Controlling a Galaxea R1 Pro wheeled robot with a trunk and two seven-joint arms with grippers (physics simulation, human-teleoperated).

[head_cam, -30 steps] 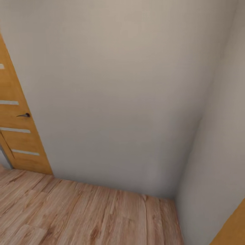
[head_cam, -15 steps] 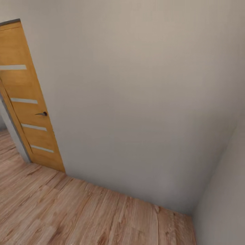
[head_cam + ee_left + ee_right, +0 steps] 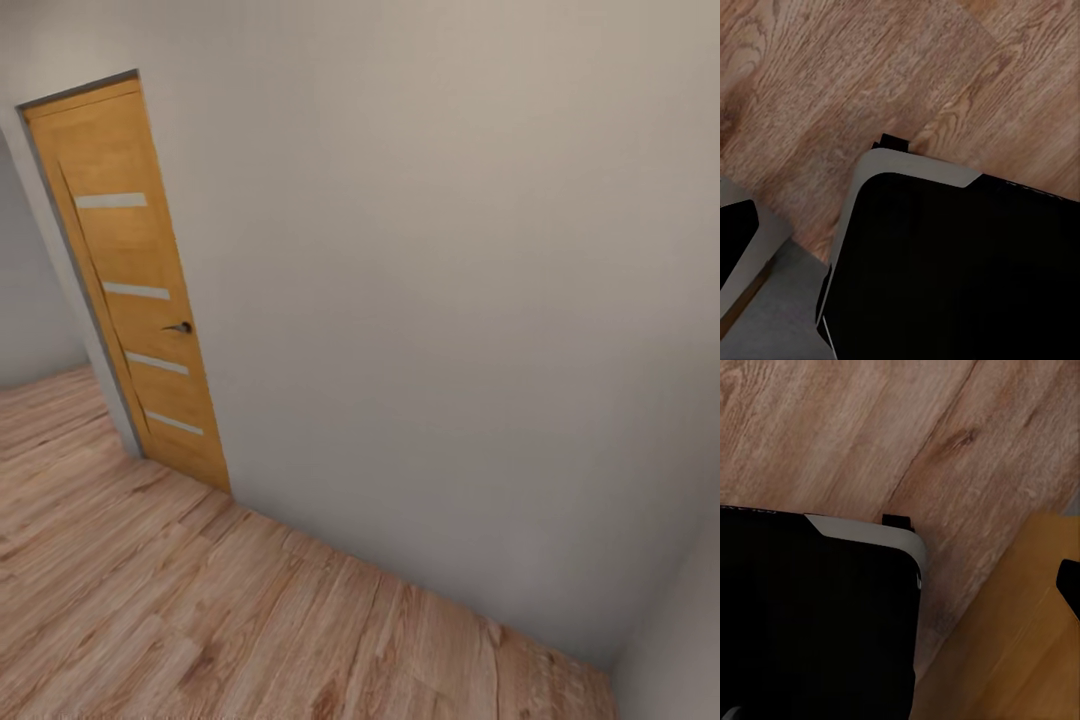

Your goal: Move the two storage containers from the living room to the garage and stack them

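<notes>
Nearest to the robot, both wrist cameras look straight down at its own black base with a grey rounded edge, standing on the light wood plank floor. In the right wrist view the same base is seen, and beside it an orange-brown wooden surface covers one corner; what it belongs to I cannot tell. No fingers of either claw are in view, so whether they are wide, narrow or holding something cannot be told. The containers are not to be seen; the robot is on its way over the wood floor.

In the head view the plank floor runs up to a plain pale wall. A second wall meets it in a corner at the right. Farthest, at the left, a wooden door with four light stripes and a dark handle stands closed in its frame.

Against the picture of half a second ago, the whole view has shifted: the camera has turned to the left. The door now shows in full with its top edge, and more floor and a far wall show to the left of it.
</notes>
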